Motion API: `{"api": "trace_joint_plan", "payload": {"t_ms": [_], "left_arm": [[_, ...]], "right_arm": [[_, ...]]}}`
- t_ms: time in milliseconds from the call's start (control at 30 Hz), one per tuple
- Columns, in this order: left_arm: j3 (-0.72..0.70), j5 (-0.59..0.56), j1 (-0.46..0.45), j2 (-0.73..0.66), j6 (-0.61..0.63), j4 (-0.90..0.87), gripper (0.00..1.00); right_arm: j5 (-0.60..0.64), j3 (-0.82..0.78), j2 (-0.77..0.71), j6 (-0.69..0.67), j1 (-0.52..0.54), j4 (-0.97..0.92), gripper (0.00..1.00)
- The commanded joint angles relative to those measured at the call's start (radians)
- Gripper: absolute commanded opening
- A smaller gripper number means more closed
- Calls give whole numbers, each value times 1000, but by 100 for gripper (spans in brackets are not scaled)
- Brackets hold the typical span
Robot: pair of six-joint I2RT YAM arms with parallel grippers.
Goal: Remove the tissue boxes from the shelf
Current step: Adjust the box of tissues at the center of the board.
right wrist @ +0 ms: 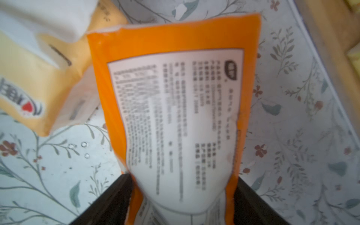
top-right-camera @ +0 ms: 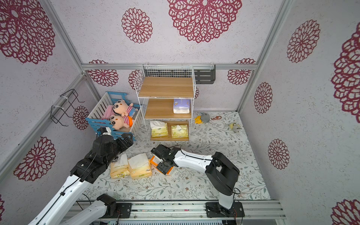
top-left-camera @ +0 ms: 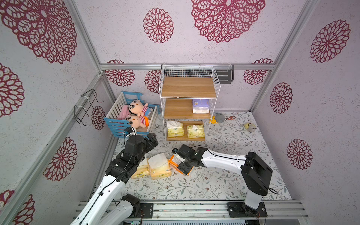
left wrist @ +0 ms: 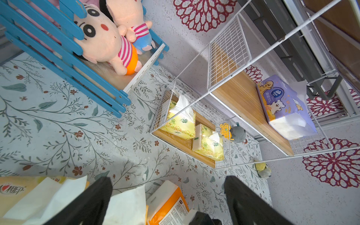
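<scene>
1. Jaws on my right gripper (right wrist: 183, 176) clench one end of the bright orange tissue pack (right wrist: 175, 97). Its printed label faces my wrist camera.
2. That pack sits low over the floral mat (top-left-camera: 214, 185), in front of the shelf (top-left-camera: 189, 87). Can't tell if it touches the mat.
3. My left gripper (left wrist: 168, 178) is spread wide and grasps nothing. It is up above the mat by the peach tissue packs (top-left-camera: 159, 166).
4. The two peach packs lie side by side on the mat, just beside the orange one.
5. The lavender tissue pack (top-left-camera: 200, 106) is on the shelf's middle board, right side.
6. Two pale yellow tissue packs (top-left-camera: 175, 129) lie side by side on the bottom board.
</scene>
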Motion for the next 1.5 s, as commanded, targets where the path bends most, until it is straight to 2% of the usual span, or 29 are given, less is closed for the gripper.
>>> {"api": "trace_joint_plan", "payload": {"t_ms": [0, 133, 200, 267, 367, 500, 600, 700, 867, 967, 1067, 1167, 1333, 1467], "left_arm": [[11, -8, -6, -1, 19, -16, 97], [17, -5, -6, 1, 15, -13, 97], [21, 0, -5, 2, 11, -13, 97], [26, 7, -6, 2, 9, -14, 97], [24, 23, -6, -1, -2, -19, 97], [5, 51, -6, -8, -31, -8, 97], [-37, 99, -6, -12, -79, 33, 97], [-122, 169, -7, -20, -159, 123, 97], [-310, 323, -11, -75, -276, 358, 97], [-377, 365, -13, -146, -297, 404, 97], [-410, 422, -13, -210, -280, 413, 97], [-442, 489, -13, -231, -296, 466, 97], [-479, 575, -17, -193, -337, 593, 97], [-435, 611, -24, -107, -295, 516, 97]], "right_arm": [[-34, -20, -71, -2, -15, 56, 58], [-34, -39, -140, 8, -34, 94, 36], [-52, -49, -168, 24, -53, 110, 29], [-106, -72, -206, 51, -88, 138, 27], [-247, -146, -293, 118, -162, 221, 22], [-544, -295, -403, 278, -283, 422, 18], [-785, -455, -459, 484, -333, 712, 18], [-909, -599, -489, 721, -347, 1061, 18], [-1002, -813, -447, 1177, -391, 1764, 15], [-1045, -886, -348, 1386, -405, 2103, 15], [-1085, -903, -184, 1619, -406, 2464, 16], [-1133, -870, -116, 1646, -395, 2480, 17], [-1163, -812, -116, 1667, -396, 2463, 18], [-1161, -808, -106, 1645, -396, 2435, 18]]}}
